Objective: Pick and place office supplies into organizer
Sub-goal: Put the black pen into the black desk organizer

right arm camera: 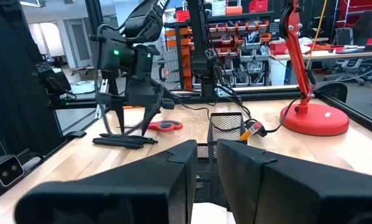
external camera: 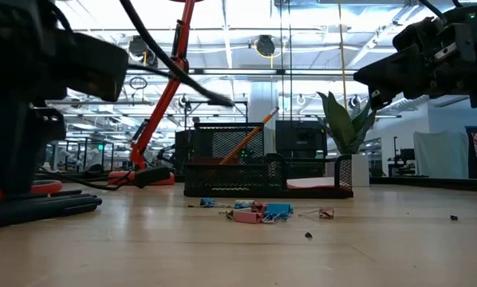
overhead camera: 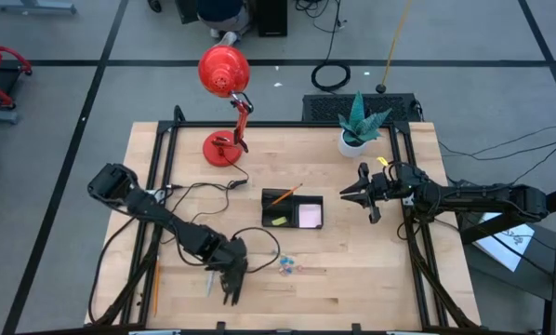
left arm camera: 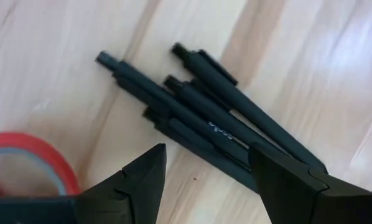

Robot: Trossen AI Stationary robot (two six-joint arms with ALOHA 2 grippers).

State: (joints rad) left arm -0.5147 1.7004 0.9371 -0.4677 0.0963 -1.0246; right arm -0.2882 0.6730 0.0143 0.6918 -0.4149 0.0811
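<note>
The pale wooden table [overhead camera: 352, 270] carries a low black mesh organizer [overhead camera: 293, 209] near its middle, holding an orange pencil [overhead camera: 284, 194] leaning out, a yellow-green piece [overhead camera: 278, 221] and a pale pink sticky-note pad [overhead camera: 310, 216]. The left gripper [overhead camera: 230, 284], fingers spread wide, hovers low over slim matte black pens [left arm camera: 204, 121] beside red-handled scissors [left arm camera: 30, 155]. The right gripper [overhead camera: 360, 194] hangs beside the organizer, fingers nearly together, holding nothing; small blue clips [external camera: 262, 211] lie before the organizer.

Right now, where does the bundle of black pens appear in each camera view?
High view: black pens near the front edge, under the left gripper.
Low view: far left, lying on the table.
Left wrist view: centre, between the open fingers.
Right wrist view: left of middle, on the wood.
Shared landmark: red scissor handle, beside the pens.
</note>
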